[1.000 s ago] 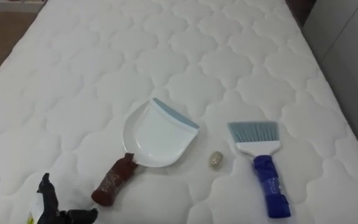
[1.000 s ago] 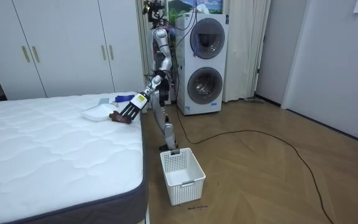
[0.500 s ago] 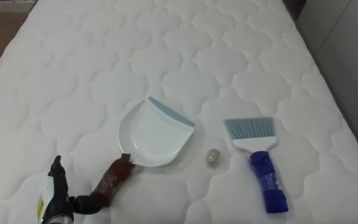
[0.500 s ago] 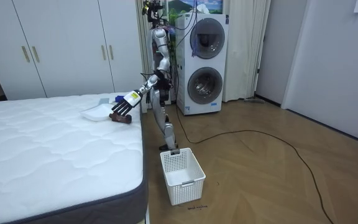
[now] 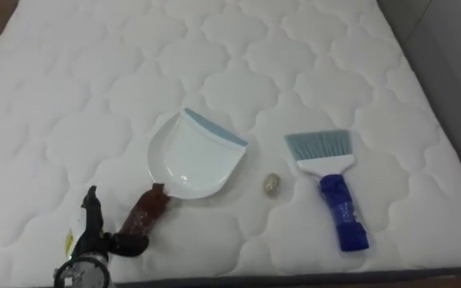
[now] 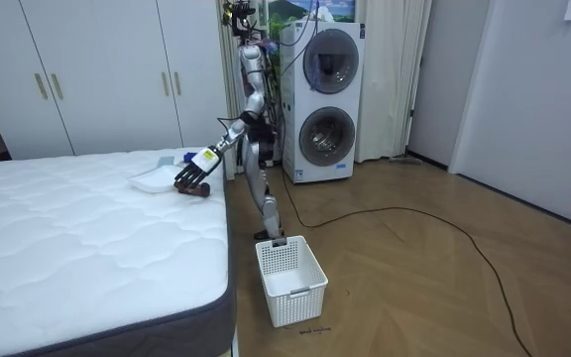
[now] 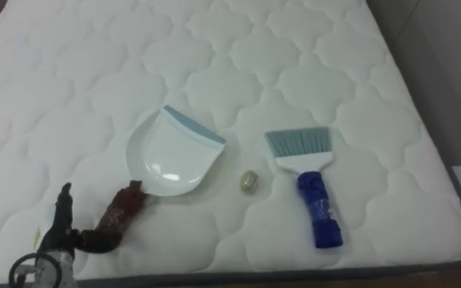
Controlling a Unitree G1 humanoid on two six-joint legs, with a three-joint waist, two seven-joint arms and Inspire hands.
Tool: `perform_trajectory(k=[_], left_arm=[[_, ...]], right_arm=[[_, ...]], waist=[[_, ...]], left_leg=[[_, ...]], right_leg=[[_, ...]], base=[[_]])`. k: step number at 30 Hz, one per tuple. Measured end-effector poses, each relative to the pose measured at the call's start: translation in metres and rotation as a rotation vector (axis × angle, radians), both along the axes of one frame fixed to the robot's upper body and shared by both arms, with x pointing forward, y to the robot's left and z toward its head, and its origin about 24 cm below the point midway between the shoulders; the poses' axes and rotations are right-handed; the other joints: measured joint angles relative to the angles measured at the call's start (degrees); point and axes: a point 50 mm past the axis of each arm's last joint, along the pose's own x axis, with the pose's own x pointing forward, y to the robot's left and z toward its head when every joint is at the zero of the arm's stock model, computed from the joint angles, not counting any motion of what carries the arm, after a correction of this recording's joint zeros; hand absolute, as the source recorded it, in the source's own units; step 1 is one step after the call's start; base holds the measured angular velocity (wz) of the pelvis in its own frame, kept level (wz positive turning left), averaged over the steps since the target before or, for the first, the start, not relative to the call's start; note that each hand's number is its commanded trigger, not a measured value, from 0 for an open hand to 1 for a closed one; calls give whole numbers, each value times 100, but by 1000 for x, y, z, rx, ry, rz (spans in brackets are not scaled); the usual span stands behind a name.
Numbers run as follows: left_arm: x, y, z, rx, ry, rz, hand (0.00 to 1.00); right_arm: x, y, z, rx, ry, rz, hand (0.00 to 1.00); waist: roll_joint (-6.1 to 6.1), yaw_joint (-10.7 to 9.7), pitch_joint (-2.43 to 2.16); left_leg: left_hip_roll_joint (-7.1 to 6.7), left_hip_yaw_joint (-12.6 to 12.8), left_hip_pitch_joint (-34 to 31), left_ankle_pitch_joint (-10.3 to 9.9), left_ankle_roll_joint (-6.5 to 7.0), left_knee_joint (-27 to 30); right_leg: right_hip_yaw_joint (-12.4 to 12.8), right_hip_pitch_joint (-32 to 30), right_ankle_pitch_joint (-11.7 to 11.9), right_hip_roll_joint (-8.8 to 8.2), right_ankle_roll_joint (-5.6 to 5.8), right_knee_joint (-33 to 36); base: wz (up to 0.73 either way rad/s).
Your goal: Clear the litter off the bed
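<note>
A white dustpan (image 5: 190,156) with a blue-grey lip lies on the white quilted mattress (image 5: 294,64), its brown-wrapped handle (image 5: 144,218) pointing toward the near edge. To its right sits a small crumpled beige scrap (image 5: 270,185). Further right is a brush (image 5: 333,188) with pale blue bristles and a blue handle. My left hand (image 5: 94,238) is at the lower left, thumb raised and fingers stretched out, touching the end of the dustpan handle. In the room view the left hand (image 6: 194,174) hangs over that handle at the bed's corner.
I stand at the bed's end, beside stacked washing machines (image 6: 325,99). A white slatted basket (image 6: 290,280) sits on the wooden floor by the bed's side. White wardrobes (image 6: 107,74) line the wall behind the bed. The mattress edge (image 5: 422,272) runs along the bottom of the eye views.
My left hand has moved in from the lower-left corner to the end of the dustpan handle. The head camera has tipped down, so the whole scene has shifted. Dustpan, scrap and brush lie still.
</note>
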Motion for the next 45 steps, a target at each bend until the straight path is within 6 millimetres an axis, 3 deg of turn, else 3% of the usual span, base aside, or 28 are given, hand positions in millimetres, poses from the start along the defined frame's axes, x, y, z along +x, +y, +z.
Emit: perform_trajectory(k=[12,17,22,35,41,45], left_arm=[[29,4,10,2,-27,3,0],[40,4,15,-7,-47,7,0],[52,3,22,-42,-73,29,0],[52,4,17,-57,-39,44,0],[53,3,14,-38,-19,41,0],[61,-1,20,-21,-53,43,0]], right_arm=[[23,1,5,22,-96,-76,0],[27,3,5,21,-97,-32,0],[36,0,8,8,-115,6,0],[39,3,8,23,-134,1,0],[41,2,10,-9,-164,-4,0],[46,2,11,-28,-184,0,0]], waist=[[-67,-109,57],[-51,-118,63],[28,-107,111],[28,-135,117],[22,-281,158],[11,-279,219]], left_leg=[[3,3,-470,4,-3,129],[3,9,-632,5,-4,166],[2,10,-752,6,-4,170],[19,38,-1067,6,-4,204],[40,21,-1243,6,-3,259],[35,89,-1548,6,-3,391]], right_leg=[[-59,-443,13,-16,-16,70],[-65,-567,13,-20,-16,57],[-128,-681,13,-28,-16,50],[-230,-1072,13,-41,-16,243],[-382,-1385,8,-75,-13,596],[-396,-1760,5,-116,-9,854]], base=[[0],[2],[1],[1],[3],[-2]])
